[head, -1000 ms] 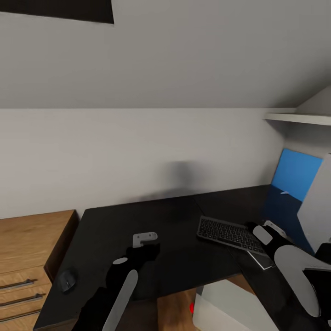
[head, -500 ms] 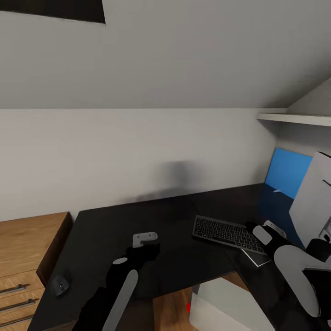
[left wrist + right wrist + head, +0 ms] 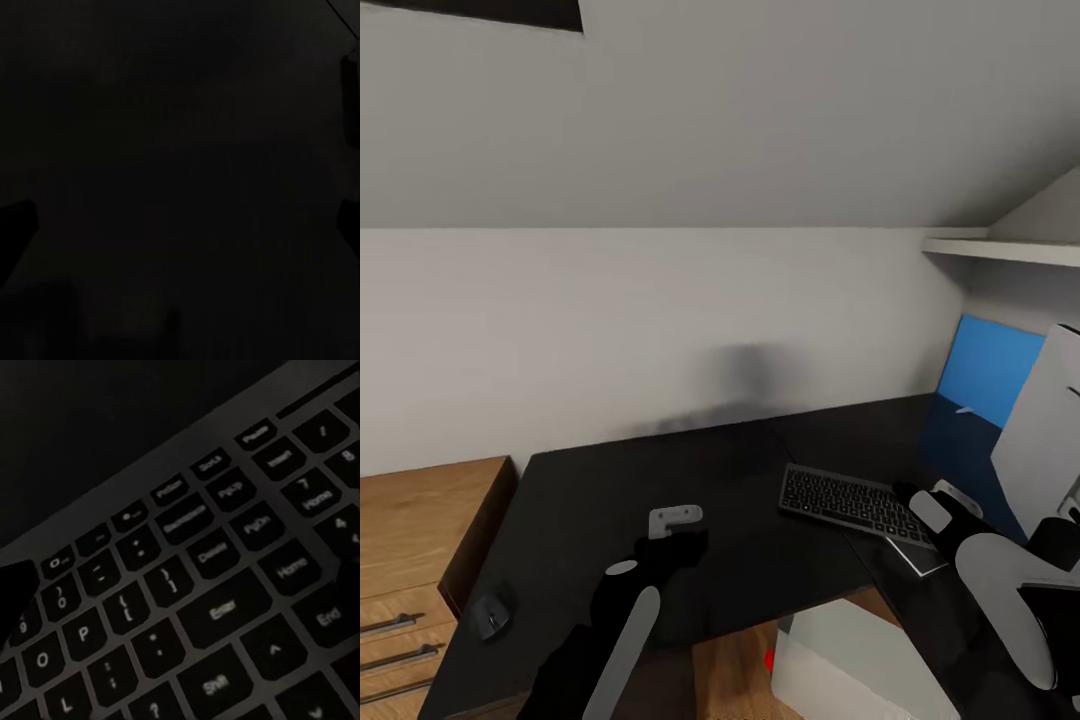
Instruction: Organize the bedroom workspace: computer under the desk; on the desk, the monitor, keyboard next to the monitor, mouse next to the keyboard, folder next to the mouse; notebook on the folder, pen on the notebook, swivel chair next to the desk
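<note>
The keyboard (image 3: 850, 502) is slim with dark keys and a silvery frame, sitting angled on the glossy black counter (image 3: 660, 480). The right hand (image 3: 922, 503) is over its right end, can't tell its grip.

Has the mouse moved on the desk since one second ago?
No. The mouse keeps its place by the desk's left edge; only the camera shifted.

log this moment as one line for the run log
keyboard on desk | right gripper at its right end, grip unclear | mouse far left | left gripper over desk
</note>
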You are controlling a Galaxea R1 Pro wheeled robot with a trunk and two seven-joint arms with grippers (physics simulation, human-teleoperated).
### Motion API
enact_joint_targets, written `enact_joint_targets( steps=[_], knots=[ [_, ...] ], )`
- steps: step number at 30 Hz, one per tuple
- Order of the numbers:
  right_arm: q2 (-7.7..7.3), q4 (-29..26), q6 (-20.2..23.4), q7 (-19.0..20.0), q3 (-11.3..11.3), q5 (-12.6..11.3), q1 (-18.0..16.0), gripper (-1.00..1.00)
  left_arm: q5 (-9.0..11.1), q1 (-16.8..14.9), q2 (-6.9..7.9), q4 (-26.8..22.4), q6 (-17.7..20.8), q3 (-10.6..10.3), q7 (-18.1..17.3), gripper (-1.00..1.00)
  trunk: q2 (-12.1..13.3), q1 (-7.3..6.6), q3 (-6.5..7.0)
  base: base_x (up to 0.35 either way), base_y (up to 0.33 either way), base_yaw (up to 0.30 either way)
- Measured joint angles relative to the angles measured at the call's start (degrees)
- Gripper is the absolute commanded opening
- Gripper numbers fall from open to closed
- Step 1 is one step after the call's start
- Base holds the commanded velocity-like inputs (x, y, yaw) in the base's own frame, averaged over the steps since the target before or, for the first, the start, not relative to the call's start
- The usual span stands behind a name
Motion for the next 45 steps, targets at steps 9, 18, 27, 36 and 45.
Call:
enact_joint_targets(
  steps=[9, 18, 27, 36, 45],
  knots=[
    [0.04, 0.0, 0.0, 0.0, 0.0, 0.0, 0.0, 1.00, 0.0, 0.0, 0.00, 0.0, 0.0, 0.0, 0.0, 1.00, 0.0, 0.00, -0.77, 0.000, 0.000, 0.000],
    [-0.02, 0.0, 0.0, -0.1, 0.0, 0.0, 0.0, 1.00, 0.0, 0.0, 0.00, 0.0, 0.0, 0.0, 0.0, 1.00, 0.0, 0.00, -1.54, 0.000, 0.000, 0.000],
    [0.03, -0.8, 0.0, -0.1, 0.7, 0.9, 0.0, 1.00, -0.1, 0.0, 0.00, 0.0, -0.1, 0.0, 0.1, 1.00, 0.0, -0.01, -2.28, 0.000, 0.000, 0.000],
    [0.01, -1.1, 0.0, 0.0, 0.6, 0.7, 0.0, 1.00, -0.2, 0.0, 0.00, 0.0, -0.1, 0.0, 0.1, 1.00, 0.0, -0.01, -2.42, 0.000, 0.000, 0.000],
    [0.04, -1.1, 0.0, -0.1, 0.7, 1.1, 0.0, 1.00, -0.2, 0.0, 0.00, 0.0, -0.2, 0.0, 0.1, 1.00, 0.0, -0.01, -2.50, 0.000, 0.000, 0.015]
  ],
)
